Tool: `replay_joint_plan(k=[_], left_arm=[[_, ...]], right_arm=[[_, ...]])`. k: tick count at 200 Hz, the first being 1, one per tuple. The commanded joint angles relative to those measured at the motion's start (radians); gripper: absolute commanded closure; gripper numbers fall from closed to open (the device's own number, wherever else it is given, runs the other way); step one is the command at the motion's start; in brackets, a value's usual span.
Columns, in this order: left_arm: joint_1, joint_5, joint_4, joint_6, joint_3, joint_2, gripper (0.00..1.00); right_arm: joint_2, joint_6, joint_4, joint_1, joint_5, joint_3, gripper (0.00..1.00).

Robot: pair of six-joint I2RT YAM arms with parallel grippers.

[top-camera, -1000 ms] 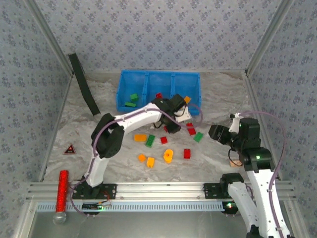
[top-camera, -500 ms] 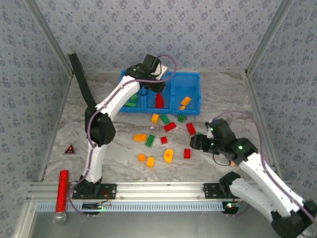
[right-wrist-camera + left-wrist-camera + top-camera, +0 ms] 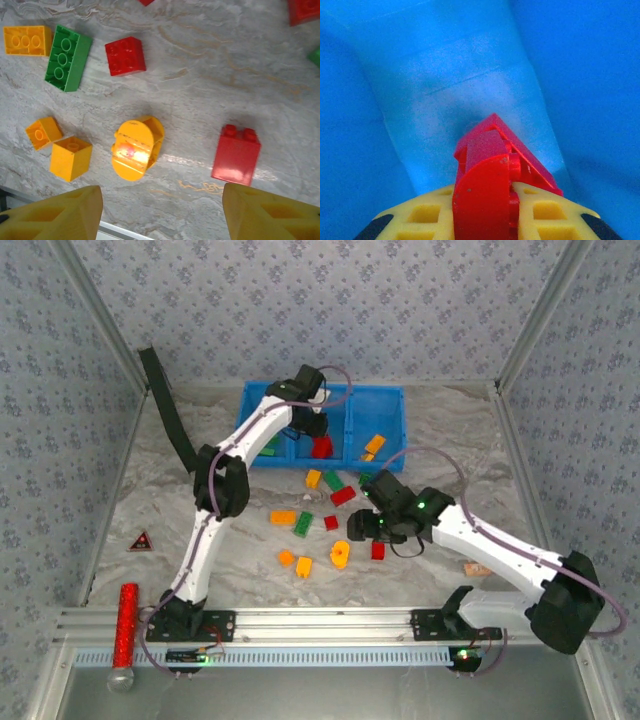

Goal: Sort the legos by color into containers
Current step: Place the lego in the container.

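The blue tray of containers (image 3: 390, 392) stands at the back of the table. My left gripper (image 3: 314, 428) hangs over its middle compartment, shut on a red lego (image 3: 487, 170) between yellow fingers (image 3: 545, 215), with blue tray walls (image 3: 470, 85) all round. Green legos (image 3: 268, 446) lie in the left compartment, two orange ones (image 3: 374, 445) in the right. My right gripper (image 3: 162, 215) is open above loose legos on the table: a rounded orange one (image 3: 136, 147) and a red one (image 3: 236, 155) lie just ahead of its fingers (image 3: 60, 215).
More loose legos lie nearby: a green one (image 3: 67, 57), a red square (image 3: 125, 55), several orange ones (image 3: 70, 158). A black strap (image 3: 168, 420) leans at back left. A dark triangle (image 3: 141, 541) and red glittery cylinder (image 3: 126, 623) sit at front left.
My right arm has swung left from the table's right side to over the loose legos, its jaws widening. My left gripper carried the red lego from the table to the tray.
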Motion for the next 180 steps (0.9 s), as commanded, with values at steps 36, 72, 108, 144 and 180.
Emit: replay_joint_plan(k=[36, 72, 108, 144, 180], left_arm=[[0.025, 0.064, 0.039, -0.052, 0.055, 0.046, 0.86], [0.026, 0.080, 0.034, -0.049, 0.048, 0.043, 0.77], [0.025, 0.077, 0.054, -0.038, 0.023, 0.007, 0.65], [0.025, 0.081, 0.054, -0.038, 0.026, -0.015, 0.59], [0.025, 0.091, 0.048, -0.034, 0.025, -0.057, 0.54]], right_arm=[[0.086, 0.058, -0.072, 0.004, 0.056, 0.089, 0.32], [0.149, 0.059, -0.041, 0.015, 0.035, 0.104, 0.31], [0.200, 0.061, -0.024, 0.026, 0.026, 0.107, 0.30], [0.218, 0.061, -0.002, 0.035, 0.022, 0.089, 0.30], [0.231, 0.068, 0.031, 0.044, 0.011, 0.071, 0.30]])
